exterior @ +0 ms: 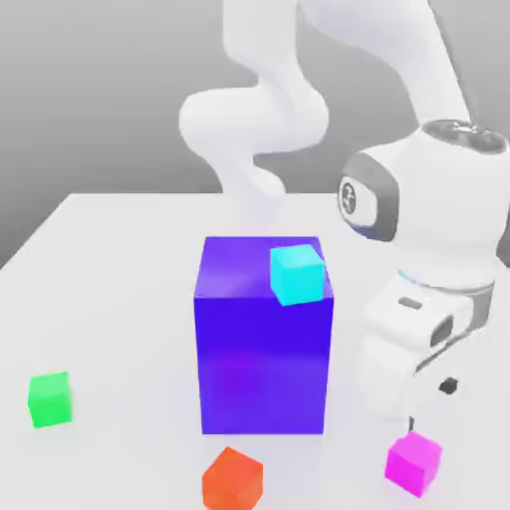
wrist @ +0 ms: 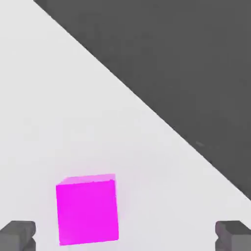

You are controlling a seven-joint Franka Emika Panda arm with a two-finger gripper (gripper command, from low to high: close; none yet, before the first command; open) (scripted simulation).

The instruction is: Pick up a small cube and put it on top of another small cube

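Magenta cube (wrist: pixel 87 212) lies below our gripper (wrist: pixel 125 236), its fingers spread wide (nothing between them). Our green cube (exterior: pixel 51 399) sits well apart.

Arm: a Franka Emika Panda (exterior: pixel 443 189), glossy white, with smooth rounded segments;
Joint: dark grey band around a white disc bearing a dark marking; greyish cap above;
Hand: white, rounded housing with dark recesses;
Fingertips (wrist: pixel 18 234): blocky, grey
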